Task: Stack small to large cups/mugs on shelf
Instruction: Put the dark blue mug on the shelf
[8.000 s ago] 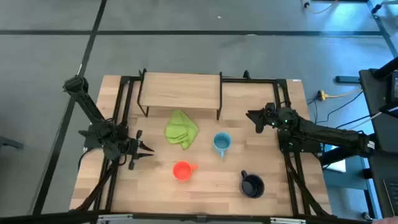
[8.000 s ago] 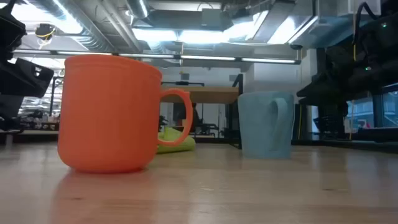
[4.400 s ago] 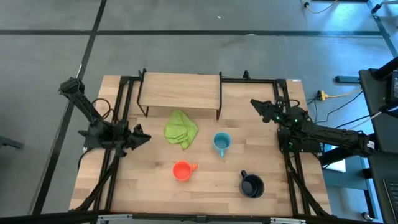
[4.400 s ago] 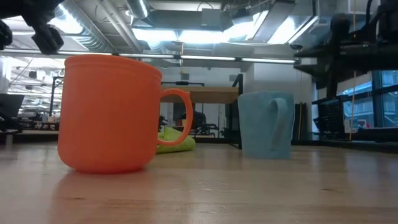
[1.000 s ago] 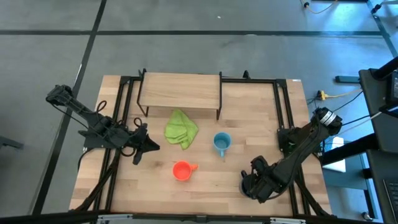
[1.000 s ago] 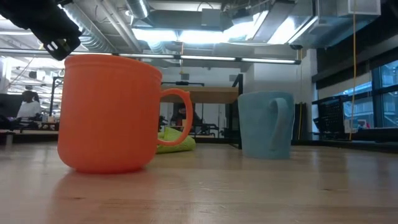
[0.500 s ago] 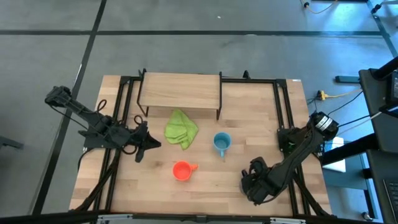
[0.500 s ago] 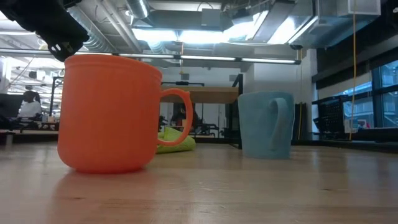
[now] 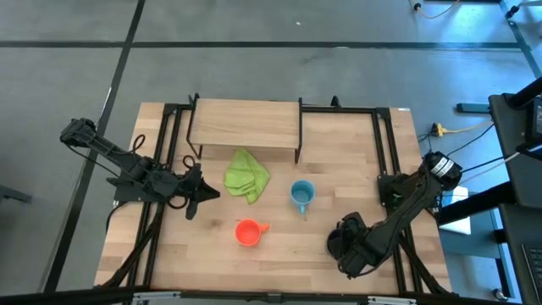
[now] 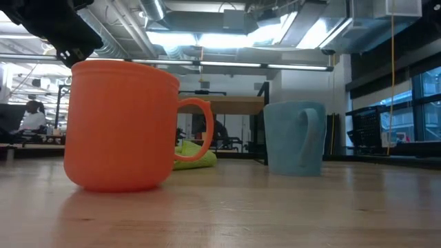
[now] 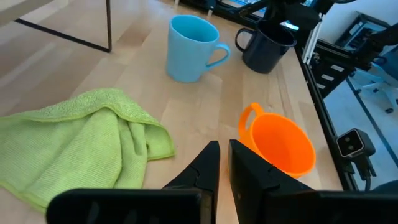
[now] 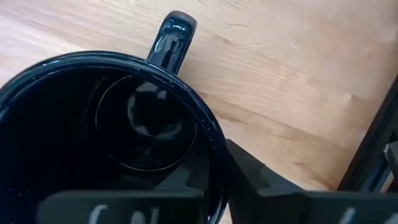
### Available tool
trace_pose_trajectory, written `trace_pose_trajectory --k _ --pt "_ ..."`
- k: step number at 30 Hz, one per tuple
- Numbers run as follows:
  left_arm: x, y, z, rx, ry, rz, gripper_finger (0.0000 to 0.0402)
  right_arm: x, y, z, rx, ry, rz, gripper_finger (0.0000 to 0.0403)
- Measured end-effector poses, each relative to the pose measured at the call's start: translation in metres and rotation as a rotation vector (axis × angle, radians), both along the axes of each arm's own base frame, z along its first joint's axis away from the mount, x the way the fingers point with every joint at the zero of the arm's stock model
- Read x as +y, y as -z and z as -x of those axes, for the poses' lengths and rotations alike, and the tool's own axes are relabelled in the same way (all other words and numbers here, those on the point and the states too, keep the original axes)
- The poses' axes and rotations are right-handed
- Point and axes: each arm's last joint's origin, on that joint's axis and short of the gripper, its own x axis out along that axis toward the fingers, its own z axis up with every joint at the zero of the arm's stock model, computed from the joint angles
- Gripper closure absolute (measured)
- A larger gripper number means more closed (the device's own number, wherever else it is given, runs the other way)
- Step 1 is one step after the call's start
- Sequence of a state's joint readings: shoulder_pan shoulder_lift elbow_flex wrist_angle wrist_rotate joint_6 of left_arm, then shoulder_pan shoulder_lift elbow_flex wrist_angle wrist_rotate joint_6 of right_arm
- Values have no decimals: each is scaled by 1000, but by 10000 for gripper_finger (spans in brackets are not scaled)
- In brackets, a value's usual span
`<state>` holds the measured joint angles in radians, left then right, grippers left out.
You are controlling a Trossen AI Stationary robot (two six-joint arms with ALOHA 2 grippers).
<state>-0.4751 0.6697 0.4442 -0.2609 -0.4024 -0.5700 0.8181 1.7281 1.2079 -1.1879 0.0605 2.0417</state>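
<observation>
At five o'clock on the table, the right gripper (image 9: 345, 246) has dropped over the navy mug (image 12: 112, 137), one finger inside its rim, jaws now clamped on it; the left gripper (image 11: 222, 163), nearly closed and empty, hovers near the orange mug (image 9: 246, 232), stacking unstarted.

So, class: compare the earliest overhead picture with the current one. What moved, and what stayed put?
The right gripper swung from the table's far right side to the navy mug, one finger inside its rim. The left gripper shifted slightly toward the green cloth. Mugs, cloth and shelf stayed put.

Grey floor (image 9: 254, 68), lit ceiling (image 10: 227, 27)
</observation>
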Motion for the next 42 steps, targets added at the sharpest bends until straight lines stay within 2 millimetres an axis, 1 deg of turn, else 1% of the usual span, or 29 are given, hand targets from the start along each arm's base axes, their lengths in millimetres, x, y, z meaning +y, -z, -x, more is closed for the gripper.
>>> trace_pose_trajectory --k 3,5,9,12,16,21,23,27,30,34,36,39,42 --pt "0 0 0 0 0 0 374 -4 -3 -2 -8 14 -18 369" --pt "0 0 0 0 0 0 374 -10 -9 -4 -39 25 -23 374" --pt "0 2 -1 11 -5 -7 374 -28 -28 -10 -122 34 -21 379" --pt "-1 4 -3 26 -11 -9 374 -45 -43 -18 -161 -19 -39 379" --pt "-3 9 -7 54 -39 -2 374 -71 -75 -42 -255 -119 -32 379" --pt "-6 12 -14 56 -45 5 374 -109 -121 -69 -371 -241 68 379" --pt "-8 12 -16 51 -45 7 374 -124 -138 -74 -383 -266 87 379" --pt "-10 15 -21 57 -55 -2 374 -155 -160 -82 -412 -312 178 379" --pt "-10 18 -23 70 -74 -11 374 -187 -168 -91 -406 -335 253 379" --pt "-11 21 -25 83 -84 -2 374 -228 -175 -112 -436 -390 343 379" --pt "-11 21 -25 81 -89 7 374 -246 -179 -123 -460 -414 355 378" --pt "-11 21 -25 79 -100 17 374 -272 -177 -137 -440 -452 358 371" --pt "-11 21 -25 74 -120 17 374 -295 -175 -151 -405 -478 378 372"
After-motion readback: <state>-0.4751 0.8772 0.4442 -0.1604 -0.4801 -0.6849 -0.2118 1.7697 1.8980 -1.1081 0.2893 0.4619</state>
